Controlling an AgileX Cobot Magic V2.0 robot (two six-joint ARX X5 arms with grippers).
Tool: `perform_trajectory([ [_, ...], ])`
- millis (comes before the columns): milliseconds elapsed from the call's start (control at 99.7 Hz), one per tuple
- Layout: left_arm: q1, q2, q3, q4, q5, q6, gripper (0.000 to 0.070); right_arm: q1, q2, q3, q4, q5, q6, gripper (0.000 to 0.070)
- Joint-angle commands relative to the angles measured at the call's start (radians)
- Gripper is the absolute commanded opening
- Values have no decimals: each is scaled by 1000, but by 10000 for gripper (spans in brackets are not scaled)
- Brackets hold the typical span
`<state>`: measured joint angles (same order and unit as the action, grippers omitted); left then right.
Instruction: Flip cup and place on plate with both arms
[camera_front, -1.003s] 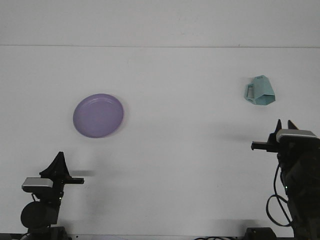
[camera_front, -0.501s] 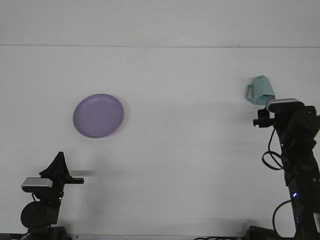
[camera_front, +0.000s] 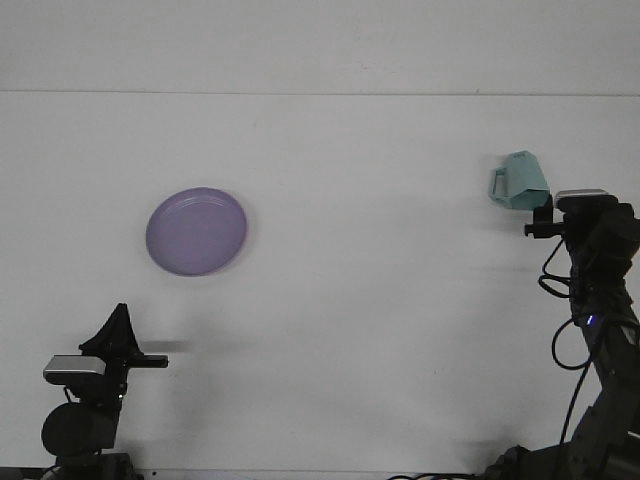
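your pale teal plastic cup with a side handle (camera_front: 521, 181) lies tipped on the white worktop (camera_front: 360, 300) at the far right, handle facing left, well apart from the round lilac plastic plate (camera_front: 197, 231) sitting flat on the left side. your right claw (camera_front: 556, 207) is just beside the cup's lower right edge, reaching up from the black arm below; you cannot tell whether it is spread or closed, or whether it touches the cup. your left claw (camera_front: 117, 335) sits low at the near left corner, its fingers together in a point, gripping nothing
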<state>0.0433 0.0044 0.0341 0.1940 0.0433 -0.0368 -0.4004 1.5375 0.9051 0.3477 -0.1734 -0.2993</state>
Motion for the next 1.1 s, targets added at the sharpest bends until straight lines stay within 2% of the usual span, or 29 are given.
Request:
perform_trajectory([
  [0, 1, 0, -18, 9, -2, 0, 13, -14, 60, 8, 33, -11, 2, 525],
  [180, 1, 0, -18, 9, -2, -1, 13, -42, 187, 8, 178, -41, 1, 525],
  [461, 1, 0, -18, 8, -2, 0, 13, -49, 332, 23, 353, -86, -46, 525],
  [842, 1, 0, -18, -42, -2, 0, 13, -49, 477, 176, 355, -119, -65, 525],
  [983, 0, 0, -18, -40, -2, 2, 13, -49, 518, 242, 346, -169, -66, 524],
  [1093, 1, 0, -18, -40, -2, 2, 13, -48, 559, 299, 328, -175, -66, 524],
])
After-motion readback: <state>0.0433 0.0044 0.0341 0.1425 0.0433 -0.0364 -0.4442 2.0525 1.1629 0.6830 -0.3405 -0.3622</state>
